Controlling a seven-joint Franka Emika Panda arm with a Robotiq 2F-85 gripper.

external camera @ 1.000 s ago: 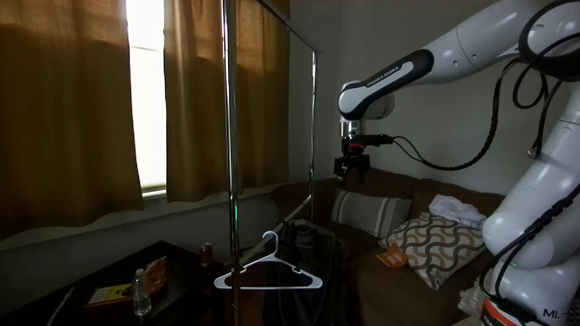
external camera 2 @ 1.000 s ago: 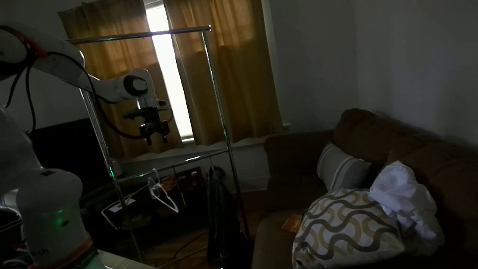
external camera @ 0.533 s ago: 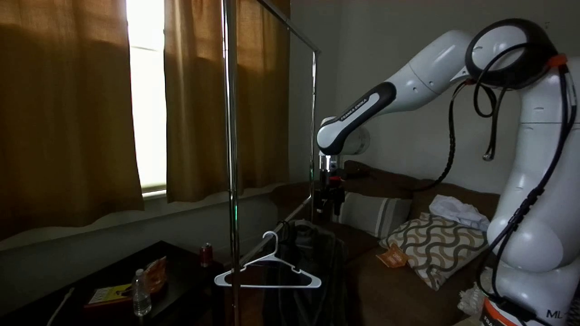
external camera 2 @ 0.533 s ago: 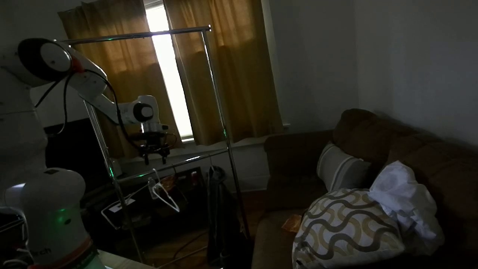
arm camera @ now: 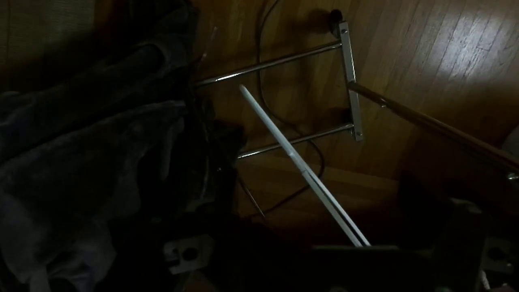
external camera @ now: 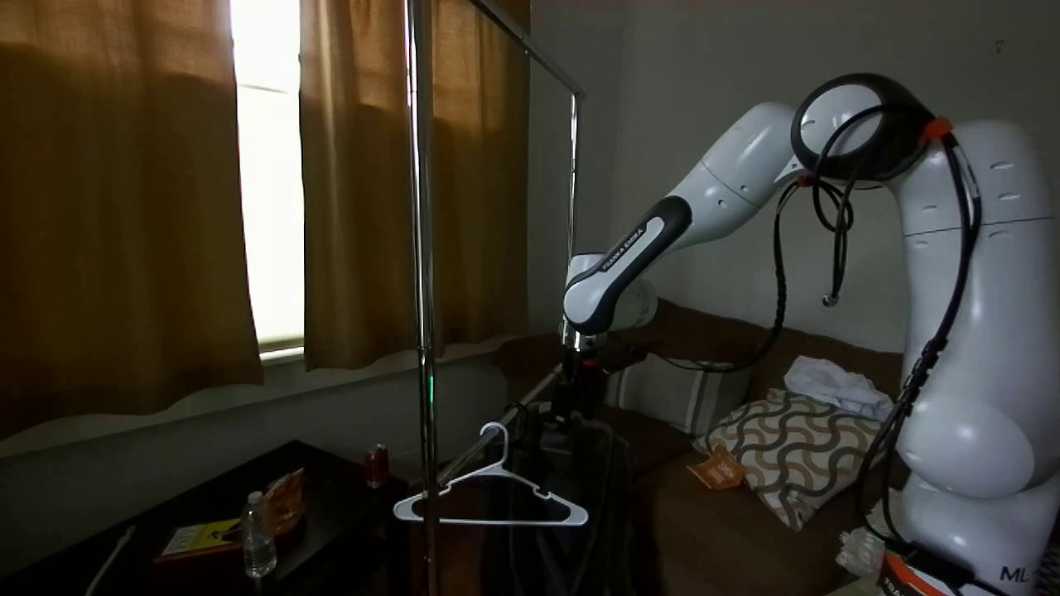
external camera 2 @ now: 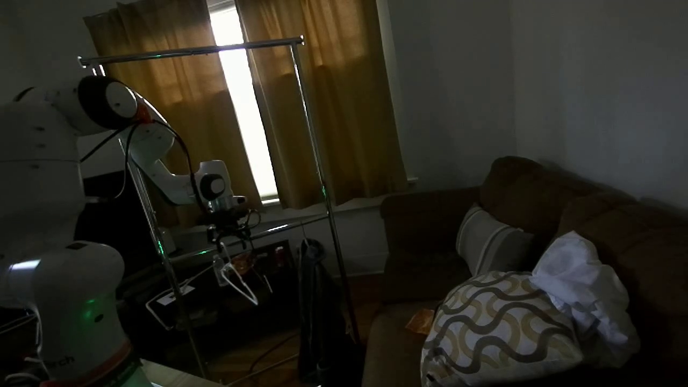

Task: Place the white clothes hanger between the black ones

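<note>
Showing only dimly, the claw [external camera 2: 233, 244] stood spread, partly hiding the white hanger [arm camera: 301, 167]. Black hangers [external camera: 520, 408] were barely discernible.

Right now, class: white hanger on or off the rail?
On: the white hanger hooks over the lower rail in an exterior view.

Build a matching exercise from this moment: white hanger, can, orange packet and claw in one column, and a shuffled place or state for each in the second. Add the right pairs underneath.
Things
1. White clothes hanger
2. Can
3. Orange packet
4. Claw

Places and states
A. On the couch seat
B. Open, jaws apart
C. Hooked over the lower metal rail
D. Standing on the dark table

Right pairs: 1-C, 2-D, 3-A, 4-B
</note>
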